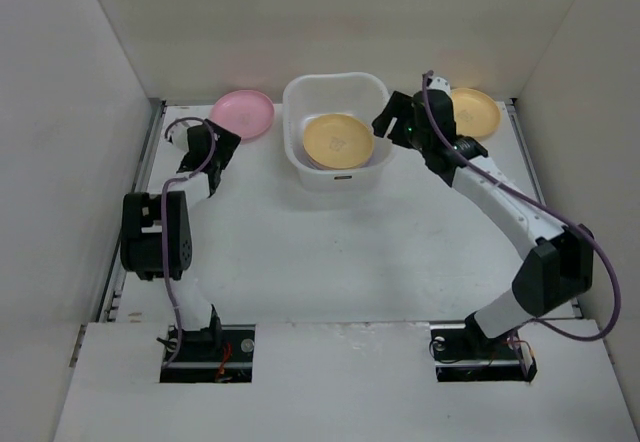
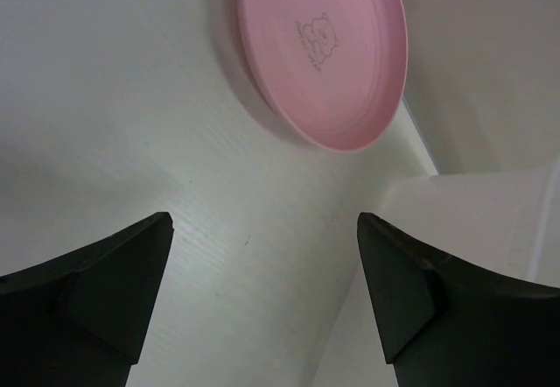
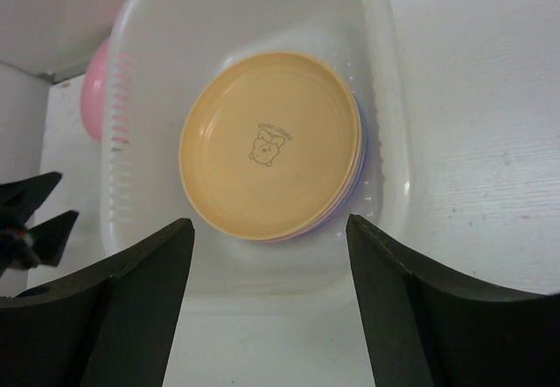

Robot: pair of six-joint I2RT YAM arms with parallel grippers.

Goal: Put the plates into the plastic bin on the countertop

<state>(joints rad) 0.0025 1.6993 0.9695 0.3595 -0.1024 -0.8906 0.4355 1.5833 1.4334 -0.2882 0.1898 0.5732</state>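
Looking into the bin (image 1: pixel 297 90), you find a yellow-orange plate (image 3: pixel 269 144) lying flat on top of a small stack (image 3: pixel 363 146), with lilac and pink rims peeking out along its edge. The plates nest because they are shallow, round and alike in shape, so each settles into the one below. The bin is translucent white plastic, squarish with rounded corners and a rolled rim. It is roomier than one plate and stands at the back middle of the worktop (image 1: pixel 300 252). Your right end effector (image 3: pixel 269 225) hangs just above the bin's right side, jaws wide and empty, which reads as a release pose over the stack rather than a grip. Two plates are not yet in. A pink plate (image 2: pixel 324 50) lies on the worktop just left of the bin, close to the back wall (image 1: pixel 300 22), and a yellow plate (image 1: pixel 474 112) lies at the back right, partly hidden behind the right arm (image 1: pixel 500 202). Your left end effector (image 2: pixel 262 229) is held low and tilted toward the pink plate, jaws wide with nothing between them, short of its rim; that plate looks like its next pick. The plates all look smooth and slightly glossy, and those seen up close carry a faint cartoon print at the centre. Their thin rims stand a little above the matte worktop and give the fingers little to bite on, so you will likely need to catch an edge.
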